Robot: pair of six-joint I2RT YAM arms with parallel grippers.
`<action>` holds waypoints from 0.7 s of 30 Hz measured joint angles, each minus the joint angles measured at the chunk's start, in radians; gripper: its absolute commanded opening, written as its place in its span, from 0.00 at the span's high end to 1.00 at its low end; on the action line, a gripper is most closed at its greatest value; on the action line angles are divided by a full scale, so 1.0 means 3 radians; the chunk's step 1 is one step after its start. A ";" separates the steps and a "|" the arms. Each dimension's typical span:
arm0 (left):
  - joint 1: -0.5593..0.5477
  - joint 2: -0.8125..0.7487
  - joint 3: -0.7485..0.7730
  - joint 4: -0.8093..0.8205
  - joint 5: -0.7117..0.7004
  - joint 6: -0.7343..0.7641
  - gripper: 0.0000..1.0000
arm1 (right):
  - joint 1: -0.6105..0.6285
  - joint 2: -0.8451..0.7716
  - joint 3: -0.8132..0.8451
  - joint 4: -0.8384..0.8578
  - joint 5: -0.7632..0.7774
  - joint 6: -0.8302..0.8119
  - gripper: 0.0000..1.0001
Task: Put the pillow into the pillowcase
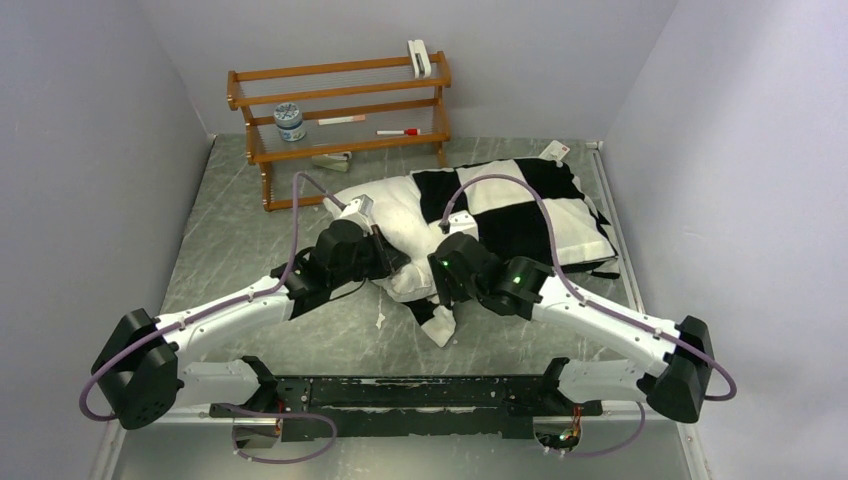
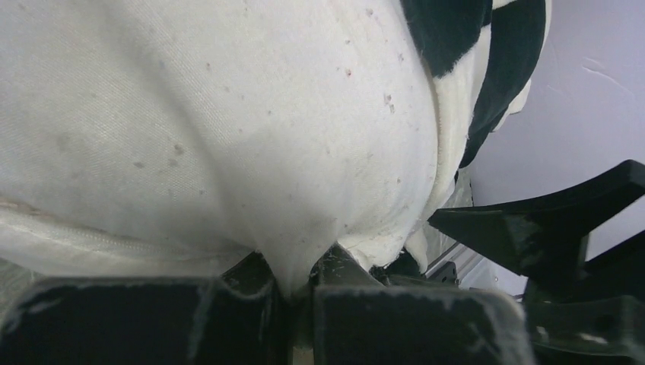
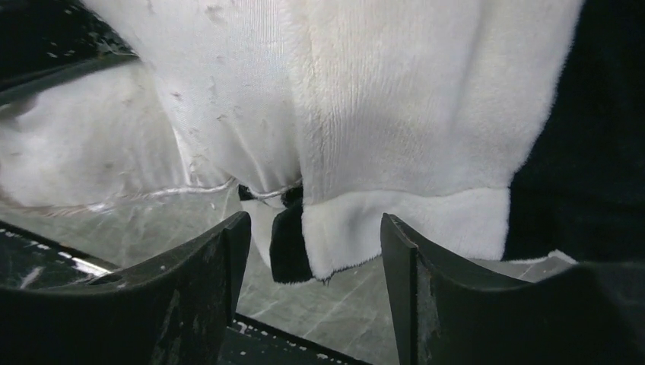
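Mid-table, on the grey marbled tabletop [image 1: 230, 260]: a plump plain white pillow [image 1: 395, 205] lies partway inside the plush black-and-white checkerboard pillowcase [image 1: 510, 180]. Its left end is bare and the rest is sheathed. Left gripper [image 2: 297, 277] is pinched tight on a fold of the pillow's white cloth. Right gripper [image 3: 316, 228] has its jaws spread, with the pillowcase hem hanging between them, unclamped. By the far wall, a wooden slatted rack [image 1: 340, 105] holds a small lidded jar [image 1: 290, 122] and a red-capped marker [image 1: 398, 131].
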 measured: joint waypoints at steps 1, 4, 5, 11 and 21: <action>0.0000 0.0000 0.0000 0.0000 -0.0008 0.0001 0.95 | 0.0013 0.0038 -0.0027 0.0033 0.0019 -0.0013 0.35; 0.0000 0.0000 0.0000 0.0000 -0.0027 0.0000 0.95 | 0.0029 0.0127 -0.0102 0.0137 0.0055 -0.0057 0.41; 0.0000 0.0000 0.0000 0.0000 -0.0031 0.0001 0.95 | 0.0032 0.0156 -0.0128 0.0170 0.0078 -0.0075 0.45; 0.0000 0.0006 0.0000 -0.0001 -0.0066 0.0003 0.95 | 0.0038 0.0256 -0.0252 0.0277 0.0156 -0.0174 1.00; -0.0033 0.0000 0.0100 -0.0182 -0.0313 0.0056 0.95 | 0.0398 0.0200 0.0058 0.0604 -0.0308 -0.0518 1.00</action>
